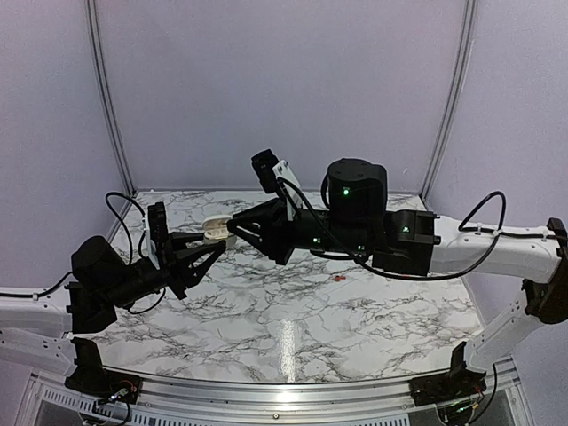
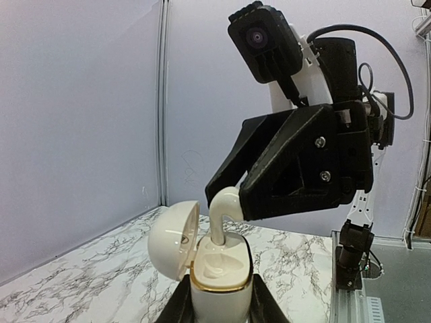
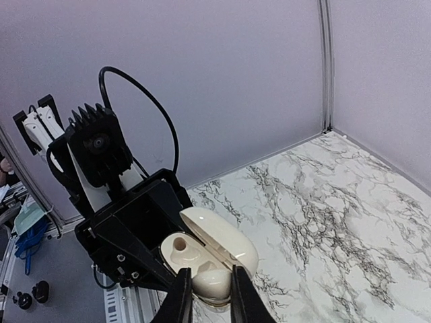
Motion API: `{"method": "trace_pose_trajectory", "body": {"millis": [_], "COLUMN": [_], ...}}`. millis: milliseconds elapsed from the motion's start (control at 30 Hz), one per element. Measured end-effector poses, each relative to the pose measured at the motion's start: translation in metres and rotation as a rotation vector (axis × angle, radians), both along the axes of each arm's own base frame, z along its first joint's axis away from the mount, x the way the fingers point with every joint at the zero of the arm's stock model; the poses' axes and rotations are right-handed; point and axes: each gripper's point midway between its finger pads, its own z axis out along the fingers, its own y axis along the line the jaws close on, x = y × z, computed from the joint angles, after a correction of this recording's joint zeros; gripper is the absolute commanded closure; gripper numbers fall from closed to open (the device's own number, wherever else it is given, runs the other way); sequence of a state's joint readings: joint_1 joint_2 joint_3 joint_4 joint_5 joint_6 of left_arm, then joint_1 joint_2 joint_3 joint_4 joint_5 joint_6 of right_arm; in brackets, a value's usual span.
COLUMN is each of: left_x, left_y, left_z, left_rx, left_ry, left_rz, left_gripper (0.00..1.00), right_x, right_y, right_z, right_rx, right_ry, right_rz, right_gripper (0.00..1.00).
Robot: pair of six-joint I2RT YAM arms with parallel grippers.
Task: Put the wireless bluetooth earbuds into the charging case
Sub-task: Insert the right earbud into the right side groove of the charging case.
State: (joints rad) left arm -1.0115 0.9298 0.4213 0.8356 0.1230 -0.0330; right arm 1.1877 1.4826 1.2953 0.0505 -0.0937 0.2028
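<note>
My left tool (image 2: 222, 303) clamps one open case (image 2: 219, 269), my right tool (image 3: 211, 296) pinches one white earbud (image 2: 224, 208), and one red earbud (image 1: 340, 278) lies on the counter (image 1: 355, 328) below them.

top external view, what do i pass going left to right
left arm → case → right wrist camera → tiny red bud → right arm's white link

Pale lilac wall panels (image 1: 284, 89) stand behind and at both sides, joined by thin metal strips (image 1: 110, 98). The white, grey-veined worktop (image 1: 355, 319) catches a bright streak of light (image 1: 288, 342) at lower centre.
</note>
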Motion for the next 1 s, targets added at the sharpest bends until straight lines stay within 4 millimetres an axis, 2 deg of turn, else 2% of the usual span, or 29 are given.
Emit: {"method": "trace_pose_trajectory", "body": {"millis": [200, 367, 833, 1000], "left_x": [0.000, 0.000, -0.003, -0.006], "left_y": [0.000, 0.000, 0.002, 0.001], "left_z": [0.000, 0.001, 0.011, 0.012], "left_rx": [-0.001, -0.005, -0.038, -0.044], "left_ry": [-0.001, -0.003, -0.022, -0.028], "left_rz": [0.001, 0.001, -0.009, -0.026], "left_gripper": [1.00, 1.00, 1.00, 1.00], "right_x": [0.000, 0.000, -0.004, -0.007], "right_y": [-0.001, -0.001, -0.001, -0.003], "right_z": [-0.005, -0.004, -0.010, -0.012], "right_rx": [0.015, 0.026, -0.004, -0.028], "right_ry": [0.030, 0.048, 0.044, 0.020], "right_rz": [-0.010, -0.011, 0.011, 0.022], "right_gripper": [0.88, 0.83, 0.50, 0.32]}}
